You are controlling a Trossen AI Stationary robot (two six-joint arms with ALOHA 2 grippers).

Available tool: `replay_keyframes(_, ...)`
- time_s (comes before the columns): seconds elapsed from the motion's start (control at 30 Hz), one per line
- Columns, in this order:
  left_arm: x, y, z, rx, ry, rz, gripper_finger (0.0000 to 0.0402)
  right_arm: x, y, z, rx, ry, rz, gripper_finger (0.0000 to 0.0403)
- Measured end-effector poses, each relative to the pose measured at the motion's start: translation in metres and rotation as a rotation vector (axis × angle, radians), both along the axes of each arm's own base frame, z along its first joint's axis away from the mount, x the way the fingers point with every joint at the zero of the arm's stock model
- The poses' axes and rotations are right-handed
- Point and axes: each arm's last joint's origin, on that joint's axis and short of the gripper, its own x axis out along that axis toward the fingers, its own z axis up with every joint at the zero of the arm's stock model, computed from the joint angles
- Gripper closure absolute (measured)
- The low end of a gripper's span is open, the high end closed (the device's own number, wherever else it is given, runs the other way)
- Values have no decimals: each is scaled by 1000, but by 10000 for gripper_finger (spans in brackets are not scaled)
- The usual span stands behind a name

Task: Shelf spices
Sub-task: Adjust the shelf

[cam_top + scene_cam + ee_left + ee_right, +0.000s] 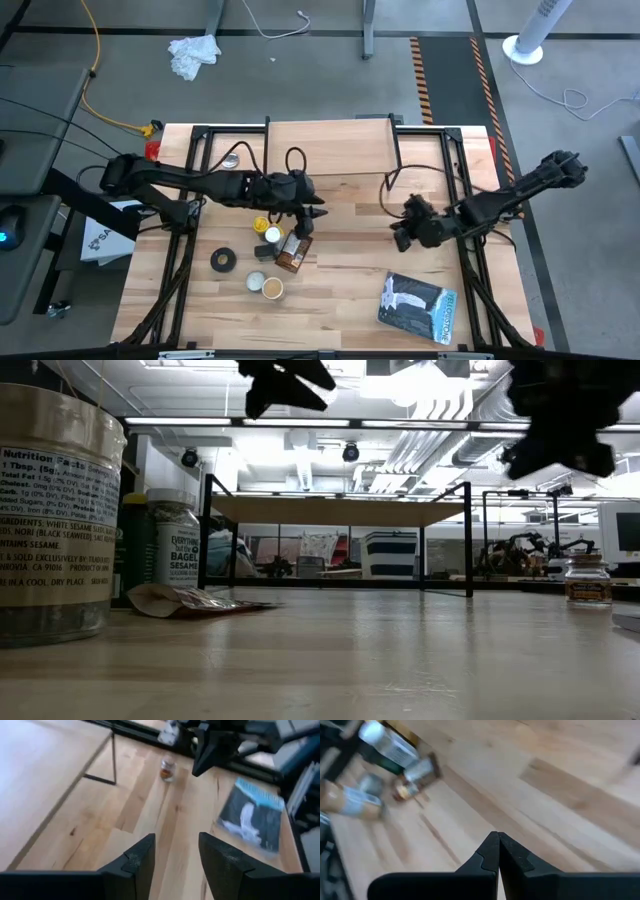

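Observation:
The shelf (330, 145) stands at the table's far side, its wood plank top bare. Several spices cluster left of the table's middle: a yellow-lidded jar (261, 225), a white-capped bottle (272, 236), a flat brown packet (290, 252) and a tan-lidded jar (272, 289). A tiny brown-topped jar (167, 769) stands apart toward the right, by my right gripper. My left gripper (175, 842) hovers open above the table just right of the cluster, holding nothing. My right gripper (498, 836) is shut and empty, raised right of the middle (400, 238).
A black tape roll (223, 260) and a small silvery tin (257, 280) sit beside the cluster; another tin (232, 160) lies by the shelf's left legs. A blue-and-white booklet (418, 305) lies near the front right. Bare wood lies between the two grippers.

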Motion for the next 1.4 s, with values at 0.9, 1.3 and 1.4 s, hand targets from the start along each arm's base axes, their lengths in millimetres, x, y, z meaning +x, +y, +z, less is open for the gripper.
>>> replay_keyframes(0.9,-42,57,32,3,-78,515,253,-10,-99,52,-151,-350,-346,403)
replay_keyframes(1.3,-47,-51,24,-138,0,85,265,-13,-25,49,-89,-305,351,403)
replay_keyframes(1.4,-54,-81,9,-122,82,94,269,-17,-3,31,-62,-149,375,403)
